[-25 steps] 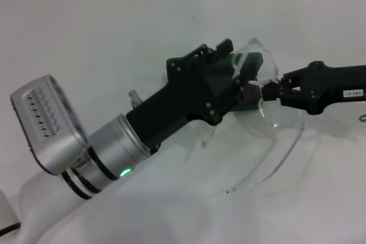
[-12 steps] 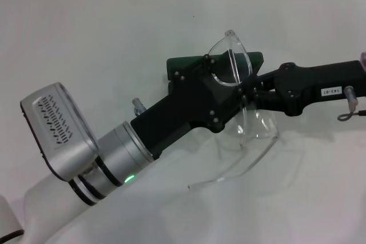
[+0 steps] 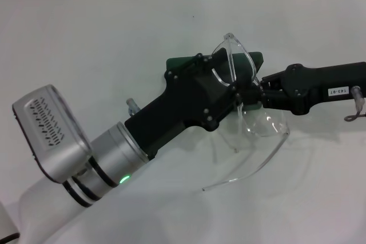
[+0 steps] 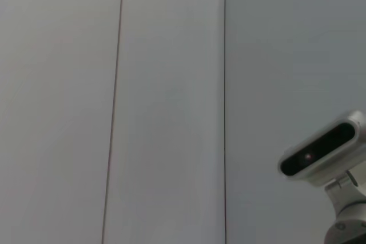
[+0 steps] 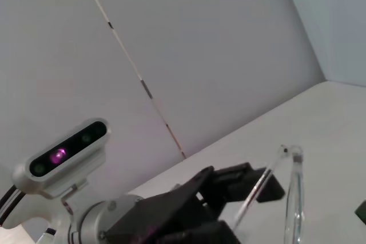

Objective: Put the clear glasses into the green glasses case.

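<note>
The transparent plastic wraparound safety glasses, the clear glasses (image 3: 251, 119), hang tilted in the air at the near right end of the dark green rectangular hard glasses case (image 3: 251, 61), one lens rising above the case edge and one thin arm trailing down toward the white table (image 3: 86, 38). Compared with half a second ago, the glasses have dropped slightly and swung outward, the trailing arm now reaching farther right and forward, and the right arm has drawn back a touch. A second ago they sat lower and flatter still, so the pair is being turned about rather than lowered in. My judgement: the glasses are not yet inside the case, and aligning them with the opening remains to be done.

The black right gripper (image 3: 256, 91) is pinched shut on the glasses near the bridge or hinge. The left gripper (image 3: 220, 92), black and bulky, lies across the case and hides most of it; whether its fingers grip the case I cannot tell.

The head view alone shows case, table and both arms together. The right wrist view shows a lens edge and clear arm (image 5: 269, 184) against the left arm's black housing, and a wall. The left wrist view shows only wall panels and the right arm's wrist camera (image 4: 323, 152).
</note>
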`<act>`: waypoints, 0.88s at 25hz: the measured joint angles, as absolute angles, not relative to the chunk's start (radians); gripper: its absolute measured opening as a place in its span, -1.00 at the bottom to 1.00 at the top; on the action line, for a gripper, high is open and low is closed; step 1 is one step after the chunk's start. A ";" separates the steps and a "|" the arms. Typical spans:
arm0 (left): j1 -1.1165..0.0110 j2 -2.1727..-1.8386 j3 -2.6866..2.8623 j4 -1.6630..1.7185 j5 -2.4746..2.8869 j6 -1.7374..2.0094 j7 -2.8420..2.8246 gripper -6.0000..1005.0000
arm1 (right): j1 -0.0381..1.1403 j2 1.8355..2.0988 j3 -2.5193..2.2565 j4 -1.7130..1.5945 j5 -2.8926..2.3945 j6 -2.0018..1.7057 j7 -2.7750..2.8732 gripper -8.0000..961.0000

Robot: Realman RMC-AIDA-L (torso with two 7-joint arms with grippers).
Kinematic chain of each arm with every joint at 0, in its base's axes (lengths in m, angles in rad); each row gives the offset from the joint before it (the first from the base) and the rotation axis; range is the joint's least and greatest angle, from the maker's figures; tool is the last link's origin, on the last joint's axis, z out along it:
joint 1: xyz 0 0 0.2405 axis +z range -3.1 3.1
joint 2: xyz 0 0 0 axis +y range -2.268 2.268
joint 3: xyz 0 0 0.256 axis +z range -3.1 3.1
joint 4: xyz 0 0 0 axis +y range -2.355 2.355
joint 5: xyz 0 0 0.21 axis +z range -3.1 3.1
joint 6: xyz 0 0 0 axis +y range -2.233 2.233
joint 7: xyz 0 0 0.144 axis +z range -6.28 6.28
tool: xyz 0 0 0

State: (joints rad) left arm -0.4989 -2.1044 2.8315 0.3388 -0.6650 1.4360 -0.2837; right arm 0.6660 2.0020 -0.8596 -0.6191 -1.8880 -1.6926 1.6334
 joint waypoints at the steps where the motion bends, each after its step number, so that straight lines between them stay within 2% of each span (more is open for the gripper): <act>1: -0.499 -2.104 2.832 0.339 -0.665 1.437 -0.284 0.06 | 0.663 2.002 -0.859 -0.619 -1.886 -1.693 1.635 -0.74; 16: -0.456 -2.101 2.822 0.317 -0.666 1.560 -0.261 0.06 | 0.656 2.002 -0.857 -0.613 -1.880 -1.682 1.662 -0.74; 22: -0.482 -2.102 2.822 0.316 -0.603 1.585 -0.255 0.06 | 0.666 2.002 -0.863 -0.611 -1.880 -1.705 1.696 -0.74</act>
State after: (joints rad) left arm -0.4816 -2.1023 2.8224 0.3162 -0.6033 1.5850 -0.2551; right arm 0.6662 2.0018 -0.8633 -0.6115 -1.8804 -1.7053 1.6965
